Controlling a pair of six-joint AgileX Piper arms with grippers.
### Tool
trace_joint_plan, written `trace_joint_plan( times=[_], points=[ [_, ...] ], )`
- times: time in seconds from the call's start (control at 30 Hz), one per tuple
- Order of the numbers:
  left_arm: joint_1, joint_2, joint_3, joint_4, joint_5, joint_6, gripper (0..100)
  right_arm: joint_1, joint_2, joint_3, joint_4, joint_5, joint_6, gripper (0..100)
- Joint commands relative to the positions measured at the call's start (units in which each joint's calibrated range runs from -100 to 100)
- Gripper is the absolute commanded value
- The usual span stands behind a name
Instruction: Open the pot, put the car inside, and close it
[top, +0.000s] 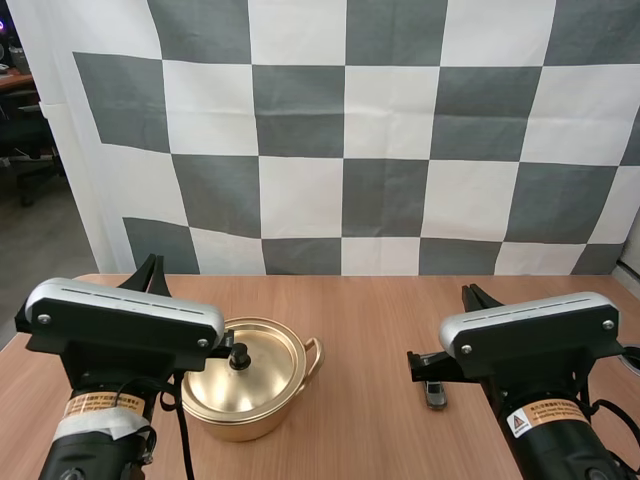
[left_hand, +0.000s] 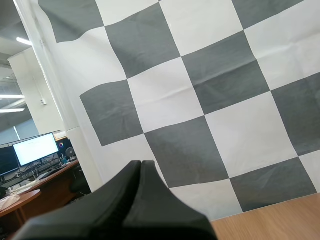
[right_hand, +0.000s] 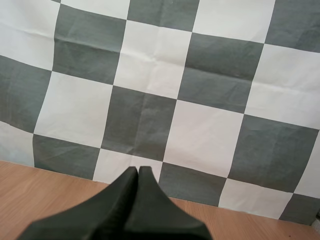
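Fingers (left_hand: 120, 190) of my left gripper (left_hand: 141, 163) lay pressed together as one dark wedge, gripping nothing and raised above the far part of the brown wooden worktop (top: 370, 320). The right gripper (right_hand: 138, 169) was likewise closed and empty, its fingers (right_hand: 117, 200) meeting at the tip and aimed over the worktop's far edge.

By my reading, no step of the task had been carried out. The round, shiny gold metal pot (top: 240, 418) stood toward the near edge, left of the middle, with its matching gold lid (top: 262, 378) seated flat on the rim and the black knob (top: 239, 356) upright at the centre. With the lid on, whatever the pot held was hidden.

The small dark toy car (top: 435, 394) rested on the bare worktop toward the near edge, right of the middle, well apart from the pot and close under my right arm. Lifting the lid, loading the car and closing all remained.
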Motion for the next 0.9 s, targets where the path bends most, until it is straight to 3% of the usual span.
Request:
trace_joint_plan(
  times=[0.0, 0.87],
  points=[
    [-0.01, 0.00, 0.00, 0.01, -0.06, -0.08, 0, -0.05, 0.00, 0.00, 0.10, 0.03, -0.02, 0],
    [-0.01, 0.00, 0.00, 0.01, 1.76, -0.15, 0, -0.05, 0.00, 0.00, 0.86, 0.03, 0.15, 0]
  ],
)
